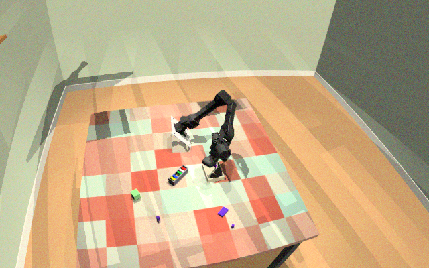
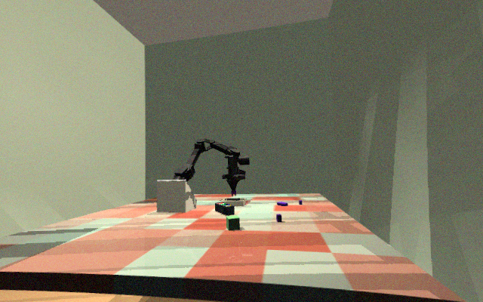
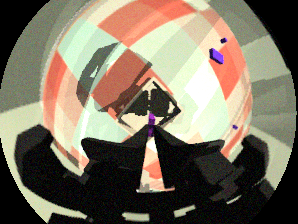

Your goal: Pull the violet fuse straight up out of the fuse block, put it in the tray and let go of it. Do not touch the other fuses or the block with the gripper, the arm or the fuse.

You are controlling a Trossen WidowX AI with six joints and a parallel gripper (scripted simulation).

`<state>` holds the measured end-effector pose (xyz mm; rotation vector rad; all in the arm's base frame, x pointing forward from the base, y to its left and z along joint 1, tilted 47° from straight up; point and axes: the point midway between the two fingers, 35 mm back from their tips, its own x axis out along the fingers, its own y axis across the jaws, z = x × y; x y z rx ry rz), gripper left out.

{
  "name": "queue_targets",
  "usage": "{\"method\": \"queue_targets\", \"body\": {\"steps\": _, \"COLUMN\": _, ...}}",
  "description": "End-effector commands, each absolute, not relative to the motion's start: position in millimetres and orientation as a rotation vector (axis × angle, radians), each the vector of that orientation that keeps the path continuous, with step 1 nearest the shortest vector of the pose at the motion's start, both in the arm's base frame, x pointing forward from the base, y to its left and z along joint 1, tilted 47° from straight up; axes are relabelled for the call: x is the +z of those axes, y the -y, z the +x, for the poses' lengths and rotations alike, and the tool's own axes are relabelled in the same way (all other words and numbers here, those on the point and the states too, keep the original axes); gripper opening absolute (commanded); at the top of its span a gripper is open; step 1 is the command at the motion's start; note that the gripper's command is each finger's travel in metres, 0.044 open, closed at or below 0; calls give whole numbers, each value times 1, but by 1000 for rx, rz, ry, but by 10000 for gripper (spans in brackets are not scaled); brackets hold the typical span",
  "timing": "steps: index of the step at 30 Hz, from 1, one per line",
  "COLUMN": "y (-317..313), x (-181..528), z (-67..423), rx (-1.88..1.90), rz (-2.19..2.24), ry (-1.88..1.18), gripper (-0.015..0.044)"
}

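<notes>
My gripper (image 1: 214,166) (image 2: 233,190) (image 3: 150,127) is shut on the violet fuse (image 2: 233,193) (image 3: 152,120), which shows as a small violet tip between the fingertips. It hangs a little above the small white tray (image 1: 210,177) (image 2: 238,202), clear of its floor. The dark fuse block (image 1: 177,175) (image 2: 224,208) with its row of coloured fuses stands to the left of the tray, apart from the gripper. In the top view the arm hides most of the fuse.
A green cube (image 1: 135,194) (image 2: 232,223) lies in front of the block. A flat violet block (image 1: 222,212) (image 2: 282,204) (image 3: 217,55) and two small violet pieces (image 1: 158,218) (image 1: 232,226) lie nearer the front. The arm's grey base box (image 1: 181,142) (image 2: 173,196) stands behind.
</notes>
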<state>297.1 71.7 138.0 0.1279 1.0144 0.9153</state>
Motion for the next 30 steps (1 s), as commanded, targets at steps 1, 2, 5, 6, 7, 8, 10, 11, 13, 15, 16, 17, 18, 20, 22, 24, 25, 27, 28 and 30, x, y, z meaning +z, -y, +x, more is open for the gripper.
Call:
{"method": "queue_targets", "body": {"steps": 1, "y": -76, "x": 133, "z": 298, "rx": 913, "rz": 131, "ry": -1021, "gripper": 0}}
{"method": "queue_targets", "body": {"steps": 2, "y": -77, "x": 132, "z": 298, "rx": 913, "rz": 131, "ry": -1021, "gripper": 0}}
{"method": "queue_targets", "body": {"steps": 5, "y": -81, "x": 128, "z": 299, "rx": 913, "rz": 132, "ry": -1020, "gripper": 0}}
{"method": "queue_targets", "body": {"steps": 6, "y": -82, "x": 127, "z": 299, "rx": 913, "rz": 132, "ry": -1020, "gripper": 0}}
{"method": "queue_targets", "body": {"steps": 7, "y": -83, "x": 126, "z": 299, "rx": 913, "rz": 132, "ry": -1020, "gripper": 0}}
{"method": "queue_targets", "body": {"steps": 8, "y": -84, "x": 125, "z": 299, "rx": 914, "rz": 132, "ry": -1020, "gripper": 0}}
{"method": "queue_targets", "body": {"steps": 10, "y": -87, "x": 123, "z": 300, "rx": 914, "rz": 132, "ry": -1019, "gripper": 0}}
{"method": "queue_targets", "body": {"steps": 11, "y": -88, "x": 122, "z": 300, "rx": 914, "rz": 133, "ry": -1019, "gripper": 0}}
{"method": "queue_targets", "body": {"steps": 13, "y": -88, "x": 122, "z": 300, "rx": 914, "rz": 133, "ry": -1019, "gripper": 0}}
{"method": "queue_targets", "body": {"steps": 15, "y": -87, "x": 125, "z": 300, "rx": 919, "rz": 131, "ry": -1013, "gripper": 53}}
{"method": "queue_targets", "body": {"steps": 16, "y": -87, "x": 125, "z": 300, "rx": 919, "rz": 131, "ry": -1013, "gripper": 79}}
{"method": "queue_targets", "body": {"steps": 17, "y": -87, "x": 125, "z": 300, "rx": 919, "rz": 131, "ry": -1013, "gripper": 105}}
{"method": "queue_targets", "body": {"steps": 18, "y": -87, "x": 125, "z": 300, "rx": 919, "rz": 131, "ry": -1013, "gripper": 131}}
{"method": "queue_targets", "body": {"steps": 20, "y": -87, "x": 125, "z": 300, "rx": 919, "rz": 131, "ry": -1013, "gripper": 184}}
{"method": "queue_targets", "body": {"steps": 22, "y": -87, "x": 125, "z": 300, "rx": 919, "rz": 131, "ry": -1013, "gripper": 236}}
{"method": "queue_targets", "body": {"steps": 24, "y": -87, "x": 125, "z": 300, "rx": 919, "rz": 131, "ry": -1013, "gripper": 289}}
{"method": "queue_targets", "body": {"steps": 25, "y": -87, "x": 125, "z": 300, "rx": 919, "rz": 131, "ry": -1013, "gripper": 315}}
{"method": "queue_targets", "body": {"steps": 27, "y": -81, "x": 130, "z": 299, "rx": 917, "rz": 130, "ry": -1015, "gripper": 330}}
{"method": "queue_targets", "body": {"steps": 28, "y": -73, "x": 136, "z": 297, "rx": 915, "rz": 130, "ry": -1018, "gripper": 330}}
{"method": "queue_targets", "body": {"steps": 30, "y": -61, "x": 147, "z": 293, "rx": 913, "rz": 131, "ry": -1020, "gripper": 330}}
